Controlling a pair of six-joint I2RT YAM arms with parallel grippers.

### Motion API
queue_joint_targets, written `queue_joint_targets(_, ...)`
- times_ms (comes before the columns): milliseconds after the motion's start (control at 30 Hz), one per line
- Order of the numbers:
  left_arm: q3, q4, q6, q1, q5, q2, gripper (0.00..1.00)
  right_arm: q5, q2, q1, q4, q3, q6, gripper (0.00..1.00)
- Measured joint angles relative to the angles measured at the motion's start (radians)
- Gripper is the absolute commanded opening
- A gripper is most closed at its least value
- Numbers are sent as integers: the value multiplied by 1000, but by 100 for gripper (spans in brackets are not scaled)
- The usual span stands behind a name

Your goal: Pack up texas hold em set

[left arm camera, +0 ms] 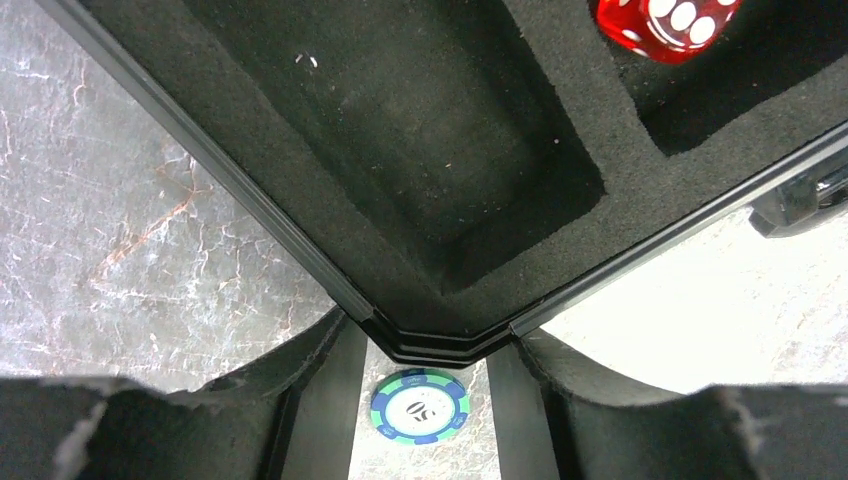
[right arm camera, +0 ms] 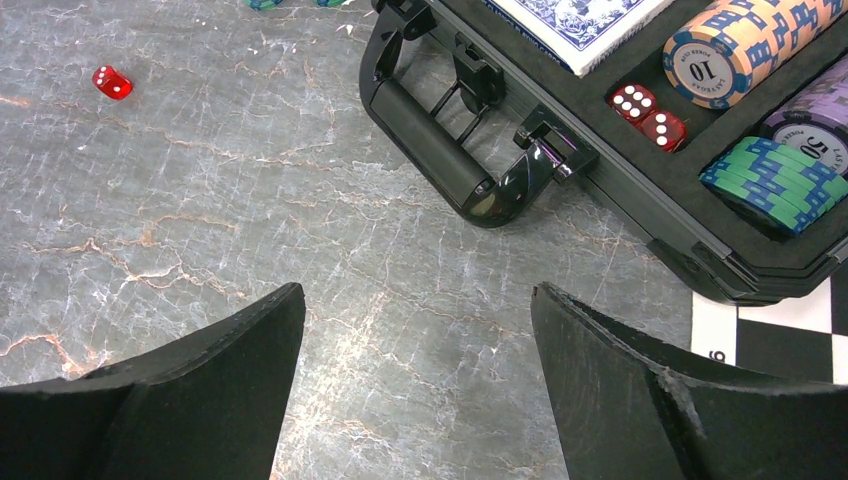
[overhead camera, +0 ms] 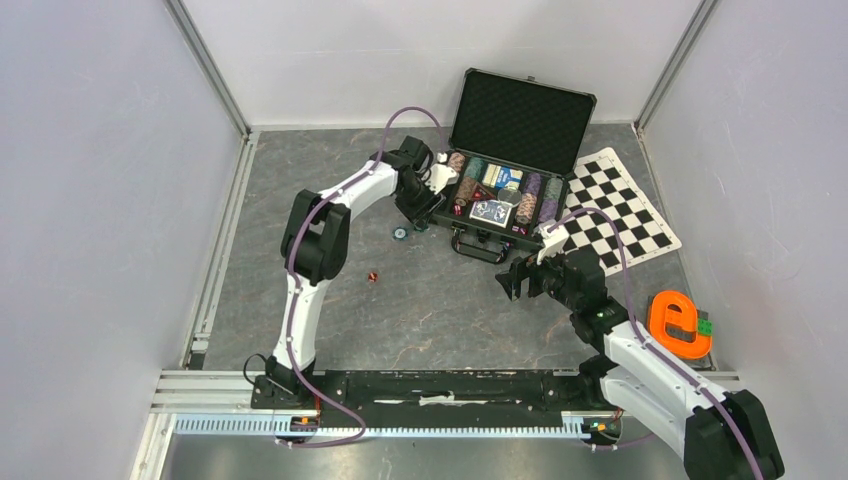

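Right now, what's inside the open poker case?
In the case: striped chip stacks, a blue card deck, at least three red dice, and one empty foam compartment at a corner. Anything beneath the stacks and deck is covered.

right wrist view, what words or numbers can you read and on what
"10" on the end orange chip.
"50" on the end purple chip.
"6" or "9", sideways, on the checkered mat, on its white border.
Small lettering ringing both chip faces: too small to read.
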Motion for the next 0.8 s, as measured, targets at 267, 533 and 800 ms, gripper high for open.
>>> queue_joint_targets(267, -79, 46, -4, -45, -106, -53, 52, -5, 2, 0, 0, 0, 0, 89)
queue_joint_targets(533, -267, 84, -21, -108, -179, -166, 51, -22, 0, 0, 0, 0, 1, 89)
queue_joint_targets(800, -355, 179, -80, -113, -214, -242, 82, -27, -7, 0, 0, 0, 1, 89)
